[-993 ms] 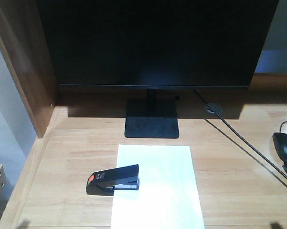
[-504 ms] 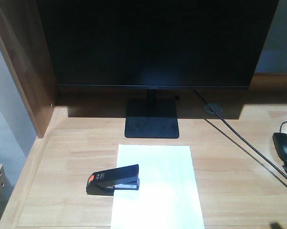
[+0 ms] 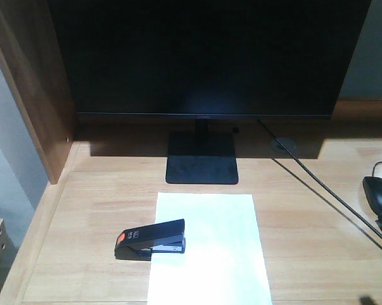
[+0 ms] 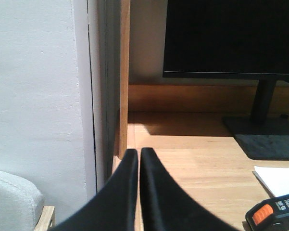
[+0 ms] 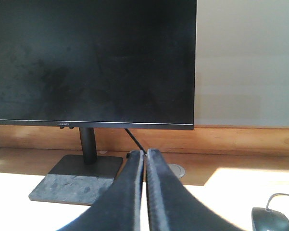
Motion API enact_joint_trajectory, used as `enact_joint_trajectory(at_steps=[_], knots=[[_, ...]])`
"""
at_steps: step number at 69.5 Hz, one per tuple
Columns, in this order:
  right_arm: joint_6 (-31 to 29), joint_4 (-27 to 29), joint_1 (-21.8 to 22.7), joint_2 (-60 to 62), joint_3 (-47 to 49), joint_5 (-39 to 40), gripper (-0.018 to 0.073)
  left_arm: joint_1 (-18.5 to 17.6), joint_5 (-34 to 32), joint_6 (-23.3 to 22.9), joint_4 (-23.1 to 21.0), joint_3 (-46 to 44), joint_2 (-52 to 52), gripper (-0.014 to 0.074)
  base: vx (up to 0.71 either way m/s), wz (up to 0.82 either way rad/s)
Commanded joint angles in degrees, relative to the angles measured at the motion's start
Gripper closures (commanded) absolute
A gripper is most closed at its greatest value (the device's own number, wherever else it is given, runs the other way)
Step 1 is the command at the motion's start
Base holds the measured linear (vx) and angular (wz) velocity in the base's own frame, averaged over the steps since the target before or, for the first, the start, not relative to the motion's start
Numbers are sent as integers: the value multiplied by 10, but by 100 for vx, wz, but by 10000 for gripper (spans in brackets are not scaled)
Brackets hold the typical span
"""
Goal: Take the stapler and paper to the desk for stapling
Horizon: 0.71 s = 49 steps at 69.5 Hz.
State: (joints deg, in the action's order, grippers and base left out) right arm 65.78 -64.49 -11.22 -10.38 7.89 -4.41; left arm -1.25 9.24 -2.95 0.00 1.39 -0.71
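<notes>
The black stapler [image 3: 150, 238] with an orange-red patch lies on the desk [image 3: 305, 241], its front end over the left edge of the white paper [image 3: 210, 254]. In the left wrist view, my left gripper [image 4: 139, 150] is shut and empty, low over the desk's left front. The stapler's orange end [image 4: 274, 216] and a paper corner [image 4: 279, 178] show to its right. My right gripper [image 5: 145, 152] is shut and empty, pointing to the right of the monitor stand. Both grippers stand apart from stapler and paper.
A large black monitor [image 3: 206, 57] on a flat stand [image 3: 201, 157] fills the back of the desk. A black cable [image 3: 318, 190] runs diagonally to the right. A black mouse [image 3: 378, 190] lies at the right edge. A dark wood side panel [image 3: 38, 95] closes the left.
A dark gripper tip at the front view's lower left edge in the earliest picture has dropped out of view. Stapler and paper have not moved.
</notes>
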Motion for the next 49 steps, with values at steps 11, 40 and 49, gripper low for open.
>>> enact_joint_trajectory(at_steps=[11,40,49], knots=[[-1,-5,0,-5,16,16,565,2,-40,-5,-7,6,-9,603,0,0],[-1,-5,0,-5,16,16,565,2,-40,-5,-7,6,-9,603,0,0],[-1,-5,0,-5,16,16,565,2,-40,-5,-7,6,-9,603,0,0]])
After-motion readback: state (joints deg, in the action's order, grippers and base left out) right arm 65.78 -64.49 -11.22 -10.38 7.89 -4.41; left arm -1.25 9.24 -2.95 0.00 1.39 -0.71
